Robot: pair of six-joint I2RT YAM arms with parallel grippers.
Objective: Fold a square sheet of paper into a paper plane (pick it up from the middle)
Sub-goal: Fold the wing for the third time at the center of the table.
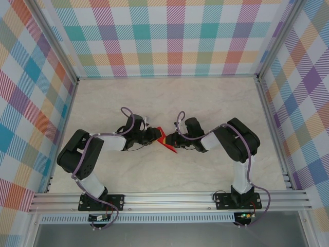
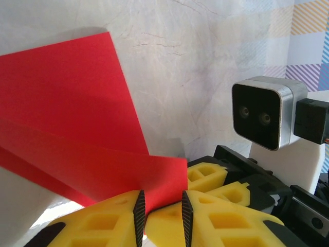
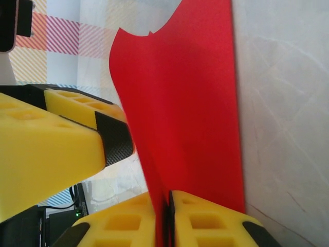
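Observation:
The red sheet of paper (image 1: 167,142) is held off the table between the two grippers, bent into two overlapping layers (image 2: 67,103). My right gripper (image 1: 175,139) is shut on it; in the right wrist view its yellow fingers pinch the sheet's lower edge (image 3: 168,198) and the paper (image 3: 190,103) rises upright from them. My left gripper (image 1: 156,136) faces it from the left. Its jaws (image 2: 162,198) stand open, with a corner of the paper lying in the gap between the black pads (image 2: 139,213).
Both grippers meet at the middle of the pale marble table (image 1: 169,98). The right wrist camera (image 2: 262,118) sits close to my left fingers. Checked walls (image 1: 175,36) and aluminium rails (image 1: 169,198) enclose the table.

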